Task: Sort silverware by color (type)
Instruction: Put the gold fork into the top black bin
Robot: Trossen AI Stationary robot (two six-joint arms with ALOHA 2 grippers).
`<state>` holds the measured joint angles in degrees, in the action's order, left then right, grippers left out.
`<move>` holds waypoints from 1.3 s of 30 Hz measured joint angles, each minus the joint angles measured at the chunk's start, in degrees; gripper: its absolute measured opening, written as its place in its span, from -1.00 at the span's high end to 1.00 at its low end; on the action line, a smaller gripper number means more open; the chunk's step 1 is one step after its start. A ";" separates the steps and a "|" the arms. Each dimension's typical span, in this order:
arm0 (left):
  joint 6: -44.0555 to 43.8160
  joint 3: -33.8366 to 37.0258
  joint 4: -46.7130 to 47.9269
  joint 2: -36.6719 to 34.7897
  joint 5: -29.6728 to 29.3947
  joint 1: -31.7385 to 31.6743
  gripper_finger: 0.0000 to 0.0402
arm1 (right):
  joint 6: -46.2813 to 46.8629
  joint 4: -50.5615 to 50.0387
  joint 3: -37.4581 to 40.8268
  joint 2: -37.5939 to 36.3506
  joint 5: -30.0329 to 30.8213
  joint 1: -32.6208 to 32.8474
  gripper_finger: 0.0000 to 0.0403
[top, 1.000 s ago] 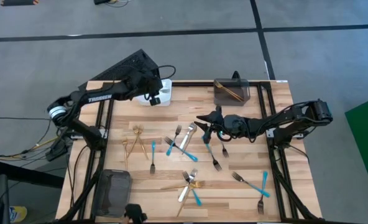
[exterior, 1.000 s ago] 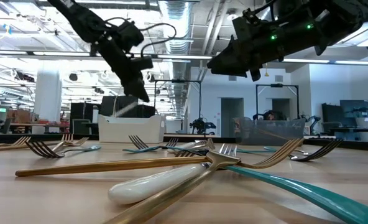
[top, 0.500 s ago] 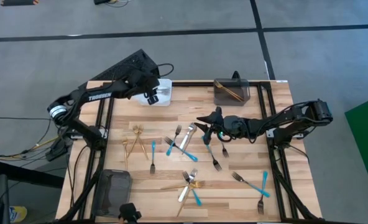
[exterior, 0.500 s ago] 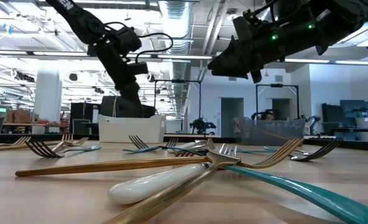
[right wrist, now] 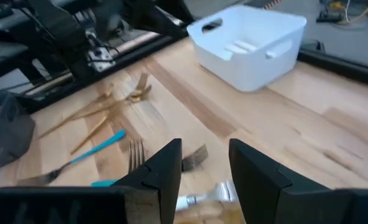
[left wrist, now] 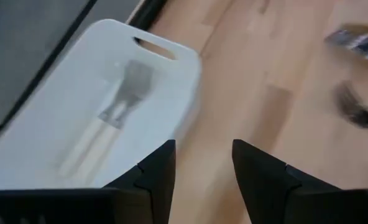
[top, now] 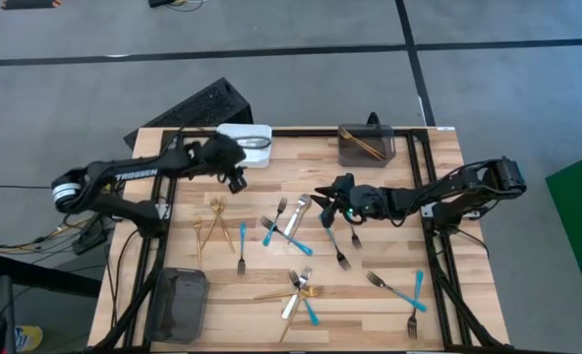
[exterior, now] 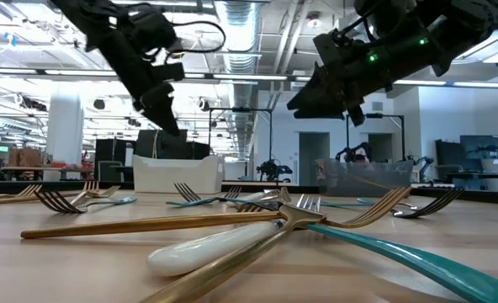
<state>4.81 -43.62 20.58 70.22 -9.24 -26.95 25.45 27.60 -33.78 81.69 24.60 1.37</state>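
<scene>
The silverware lies scattered on the wooden table: gold forks (top: 212, 221), blue-handled forks (top: 281, 234), a white-handled fork (top: 296, 216), and a crossed heap (top: 301, 290) near the front. Two white-handled silver forks lie flat in the white bin (top: 245, 145). My left gripper (top: 236, 179) hangs open and empty just on the near side of that bin; its fingers (left wrist: 202, 149) hold nothing. My right gripper (top: 320, 201) hovers open above the middle of the table, over the white-handled fork (right wrist: 202, 198), touching nothing.
A dark grey bin (top: 367, 145) with gold pieces stands at the far edge. Another dark grey bin (top: 178, 303) sits at the near left corner. More forks lie near right (top: 399, 290). Bare wood shows between the white bin and the gold forks.
My left gripper has drawn back from above the white bin toward the table's near edge and left side. The bin, earlier half hidden under it, now shows almost whole with two silver forks lying inside.
</scene>
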 joint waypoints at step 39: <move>-43.32 13.84 12.80 -12.04 -20.34 24.45 0.29 | 4.63 -6.49 0.00 -0.05 -0.41 0.74 0.28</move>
<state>-38.50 -29.78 33.37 58.18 -29.58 -2.50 30.08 21.10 -33.78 81.64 24.19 2.11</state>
